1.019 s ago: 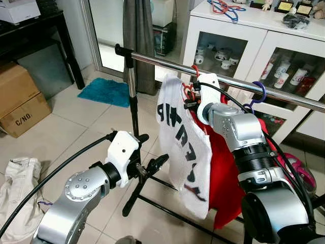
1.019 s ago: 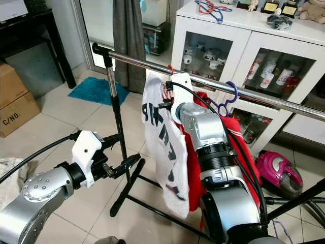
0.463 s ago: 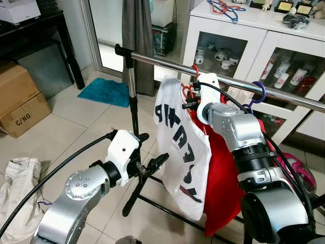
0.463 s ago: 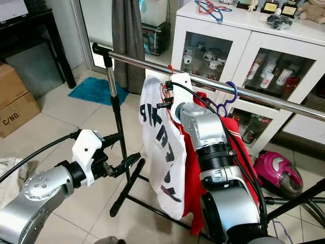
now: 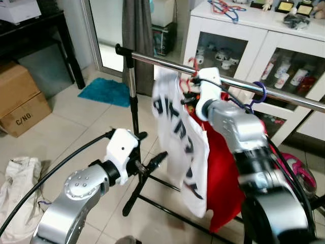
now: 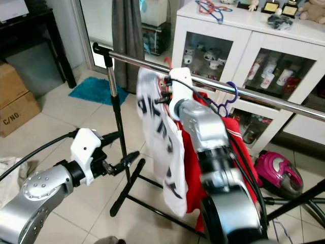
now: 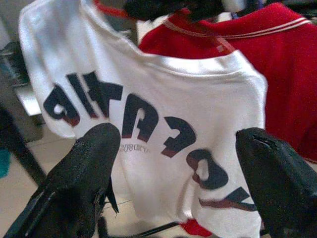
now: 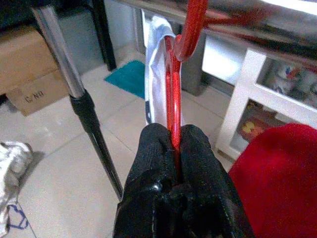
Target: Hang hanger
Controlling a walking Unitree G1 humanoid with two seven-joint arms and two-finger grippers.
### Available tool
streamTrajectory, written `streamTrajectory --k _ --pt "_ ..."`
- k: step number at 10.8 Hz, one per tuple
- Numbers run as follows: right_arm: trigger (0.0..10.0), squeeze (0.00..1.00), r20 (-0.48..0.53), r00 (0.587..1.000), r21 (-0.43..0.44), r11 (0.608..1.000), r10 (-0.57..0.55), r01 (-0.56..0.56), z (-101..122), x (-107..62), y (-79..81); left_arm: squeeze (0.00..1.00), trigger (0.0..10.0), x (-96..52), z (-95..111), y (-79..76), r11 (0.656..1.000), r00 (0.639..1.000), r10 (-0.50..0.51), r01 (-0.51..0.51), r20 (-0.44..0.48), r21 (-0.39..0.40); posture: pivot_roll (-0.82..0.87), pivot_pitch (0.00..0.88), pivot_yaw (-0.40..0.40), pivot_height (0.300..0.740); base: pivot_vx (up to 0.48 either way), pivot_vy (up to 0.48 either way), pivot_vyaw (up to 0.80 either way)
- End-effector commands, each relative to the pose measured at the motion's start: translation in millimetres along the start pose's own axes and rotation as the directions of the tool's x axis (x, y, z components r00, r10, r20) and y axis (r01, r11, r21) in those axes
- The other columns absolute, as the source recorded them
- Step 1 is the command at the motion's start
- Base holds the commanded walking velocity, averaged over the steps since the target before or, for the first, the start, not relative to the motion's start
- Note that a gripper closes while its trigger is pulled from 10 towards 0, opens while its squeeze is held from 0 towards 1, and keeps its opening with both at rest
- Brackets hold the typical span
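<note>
your right gripper (image 8: 174, 144) is squeezed tight on the red hanger (image 8: 171, 94), up by the silver rail (image 5: 167, 63). you can see in the right wrist view that the two black fingers (image 8: 153, 153) pinch the hanger's thin neck between them, and its hook curls up to the rail, but you cannot tell if the hook sits on the rail yet. a white shirt (image 5: 177, 137) with dark letters hangs from this hanger and droops down in front of the right arm. just behind it on the rail hangs a red shirt (image 5: 221, 173), and a purple hanger (image 5: 258, 94) hooks over the rail further to the right. your left gripper (image 5: 152, 163) is held low, near the rack's black pole (image 5: 134, 109), and its fingers are spread wide with nothing between them. in the left wrist view those fingers (image 7: 89, 163) point at the white shirt. behind the rack stands a white cabinet (image 5: 203, 30) with glass doors and small cups inside. on the tiled floor you can see a blue mat (image 5: 106, 91), a brown box (image 5: 20, 104) and a pale cloth (image 5: 18, 190) lying in a heap on the left.
</note>
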State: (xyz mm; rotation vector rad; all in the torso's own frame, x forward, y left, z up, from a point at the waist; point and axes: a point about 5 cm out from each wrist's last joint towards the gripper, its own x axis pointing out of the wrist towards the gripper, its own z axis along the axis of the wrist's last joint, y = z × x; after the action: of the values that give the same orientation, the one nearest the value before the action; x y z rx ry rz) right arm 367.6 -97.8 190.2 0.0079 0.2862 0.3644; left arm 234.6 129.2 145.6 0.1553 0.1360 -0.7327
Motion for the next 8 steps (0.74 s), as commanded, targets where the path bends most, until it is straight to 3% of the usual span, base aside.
streamTrajectory --k 1,5,6,8 --pt "0.0 0.00 0.033 0.999 0.008 1.000 0.010 -0.010 6.2 -9.3 -3.2 0.00 10.0 -2.1 2.2 2.1 0.999 1.000 0.032 -0.032 0.001 0.010 0.17 0.002 -0.021 0.740 0.000 0.000 0.00" --pt "0.0 0.00 0.061 0.993 -0.004 0.995 0.102 -0.102 -13.2 -52.1 13.8 0.00 10.0 5.6 6.2 9.0 0.993 0.992 0.116 -0.115 0.042 -0.034 0.14 0.021 -0.023 0.740 0.000 0.000 0.00" --pt "0.0 0.00 0.066 0.986 0.025 0.988 0.150 -0.152 -34.1 -69.5 21.3 0.00 10.0 3.9 0.7 3.6 0.990 0.991 0.127 -0.125 0.032 -0.060 0.13 0.012 -0.023 0.740 0.000 0.000 0.00" --pt "0.0 0.00 0.021 0.992 0.045 0.991 0.124 -0.125 -57.2 -83.6 17.9 0.00 10.0 4.8 0.1 2.8 0.989 0.991 0.131 -0.128 0.030 -0.069 0.13 0.022 -0.030 0.740 0.000 0.000 0.00"
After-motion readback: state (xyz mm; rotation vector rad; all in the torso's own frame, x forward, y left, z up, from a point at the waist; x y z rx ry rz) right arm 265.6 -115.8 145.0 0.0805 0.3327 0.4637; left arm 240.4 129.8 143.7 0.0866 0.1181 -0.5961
